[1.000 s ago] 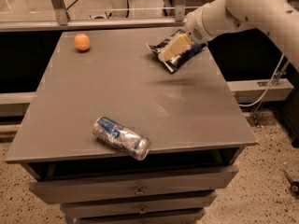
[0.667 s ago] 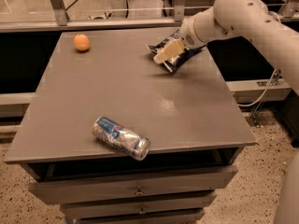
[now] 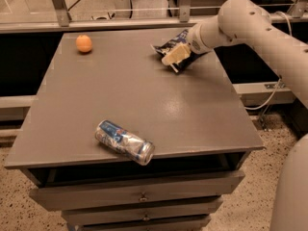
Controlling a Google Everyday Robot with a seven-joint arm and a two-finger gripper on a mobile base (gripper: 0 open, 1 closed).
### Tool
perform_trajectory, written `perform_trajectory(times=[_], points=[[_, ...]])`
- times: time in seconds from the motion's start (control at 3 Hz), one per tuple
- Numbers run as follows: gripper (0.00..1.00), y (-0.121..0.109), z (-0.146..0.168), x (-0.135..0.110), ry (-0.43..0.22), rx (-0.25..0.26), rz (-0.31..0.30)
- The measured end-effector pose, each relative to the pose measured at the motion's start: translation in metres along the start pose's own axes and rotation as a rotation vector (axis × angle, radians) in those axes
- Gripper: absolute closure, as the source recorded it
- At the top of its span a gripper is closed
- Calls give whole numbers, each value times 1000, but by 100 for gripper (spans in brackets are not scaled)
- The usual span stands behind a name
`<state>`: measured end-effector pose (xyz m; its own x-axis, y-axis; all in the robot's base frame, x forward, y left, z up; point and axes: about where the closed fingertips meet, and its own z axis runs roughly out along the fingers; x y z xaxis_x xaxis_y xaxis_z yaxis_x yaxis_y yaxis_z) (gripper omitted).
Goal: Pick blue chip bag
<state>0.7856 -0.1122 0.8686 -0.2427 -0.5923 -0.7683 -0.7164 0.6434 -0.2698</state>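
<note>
The blue chip bag [image 3: 169,43] is a dark navy crinkled bag with white lettering. It lies on the grey table [image 3: 144,105] at the far right, near the back edge. My gripper [image 3: 176,55] comes in from the right on a pale arm and sits right on the bag's near right part, covering it. The bag's left corner and top edge still show.
A crushed silver-blue drink can [image 3: 124,142] lies on its side near the table's front edge. An orange [image 3: 83,43] sits at the back left. Drawers run below the tabletop. A rail and metal posts stand behind the table, and a cable hangs at the right.
The arm has swung in, with its elbow now lower. The gripper has shifted slightly left and down onto the bag. The bag's left corner has stayed about where it was.
</note>
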Motion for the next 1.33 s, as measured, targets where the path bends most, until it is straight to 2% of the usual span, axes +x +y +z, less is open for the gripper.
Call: perform_trajectory(times=[0.67, 1.0, 1.33], points=[[63, 1, 1, 8, 4, 4, -23], [93, 6, -1, 12, 5, -4, -38], [100, 10, -6, 8, -15, -5, -48]])
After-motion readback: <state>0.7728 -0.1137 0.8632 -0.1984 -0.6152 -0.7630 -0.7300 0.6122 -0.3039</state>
